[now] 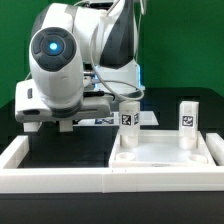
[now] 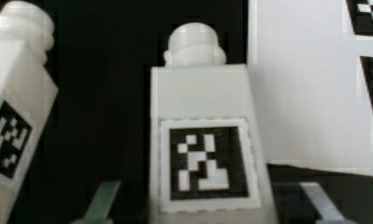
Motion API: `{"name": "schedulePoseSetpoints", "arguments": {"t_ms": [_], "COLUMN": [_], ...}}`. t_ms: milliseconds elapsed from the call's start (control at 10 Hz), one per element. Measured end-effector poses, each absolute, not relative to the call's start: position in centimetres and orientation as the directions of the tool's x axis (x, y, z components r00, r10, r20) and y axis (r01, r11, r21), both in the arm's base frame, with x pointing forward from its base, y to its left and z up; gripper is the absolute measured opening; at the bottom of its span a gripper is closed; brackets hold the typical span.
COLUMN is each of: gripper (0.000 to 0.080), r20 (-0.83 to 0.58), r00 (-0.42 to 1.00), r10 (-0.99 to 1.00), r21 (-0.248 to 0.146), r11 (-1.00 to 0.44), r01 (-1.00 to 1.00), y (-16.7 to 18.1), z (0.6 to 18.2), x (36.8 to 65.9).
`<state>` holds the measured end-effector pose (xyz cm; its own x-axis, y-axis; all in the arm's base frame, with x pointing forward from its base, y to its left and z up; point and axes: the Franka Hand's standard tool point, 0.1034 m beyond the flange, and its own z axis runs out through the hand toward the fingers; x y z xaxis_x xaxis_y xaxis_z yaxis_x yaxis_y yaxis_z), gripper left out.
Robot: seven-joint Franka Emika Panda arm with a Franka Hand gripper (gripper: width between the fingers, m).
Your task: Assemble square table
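Observation:
The square tabletop [image 1: 165, 157] lies in the exterior view's right. Two white tagged legs [image 1: 128, 116] [image 1: 187, 116] stand upright at its far corners. In the wrist view a third leg [image 2: 202, 135] lies on the black table, tag up, between my fingers [image 2: 98, 200]. The gripper [image 2: 209, 205] is closed on that leg. A fourth leg [image 2: 14, 100] lies beside it. In the exterior view the gripper [image 1: 60, 124] is low over the table in the left, and both loose legs are mostly hidden by the arm.
The marker board [image 2: 325, 80] lies just right of the loose legs, and part of it shows in the exterior view [image 1: 103, 120]. A long low white border wall [image 1: 55, 180] runs along the front and up the exterior view's left side.

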<state>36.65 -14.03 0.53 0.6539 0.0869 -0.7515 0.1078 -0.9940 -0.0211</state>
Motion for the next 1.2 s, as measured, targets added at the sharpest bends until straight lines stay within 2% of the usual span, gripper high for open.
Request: {"name": "schedulePoseSetpoints", "arguments": {"t_ms": [500,600,700,900,1000,1200], "gripper": [0.0291,0.0291,0.0291,0.0292,0.0292,0.0292], "r20": [-0.759,-0.776,-0.77,-0.756,-0.73,-0.708], "r00": [0.643,0.619,0.625,0.642,0.672,0.695], "r10": [0.099,0.121,0.126,0.126,0.126,0.127], "r21": [-0.036,-0.081,-0.086,-0.111,-0.107,-0.105], "r11": [-0.993,-0.992,-0.992,-0.992,-0.992,-0.992], "r01": [0.111,0.092,0.094,0.063,0.069,0.075], "y": [-13.6,-11.7,-11.1,-9.8,-9.9,-9.9], "z": [0.9,2.8,3.8,6.9,7.5,7.1], "x": [36.8,37.9,38.8,40.5,41.0,41.3]}}
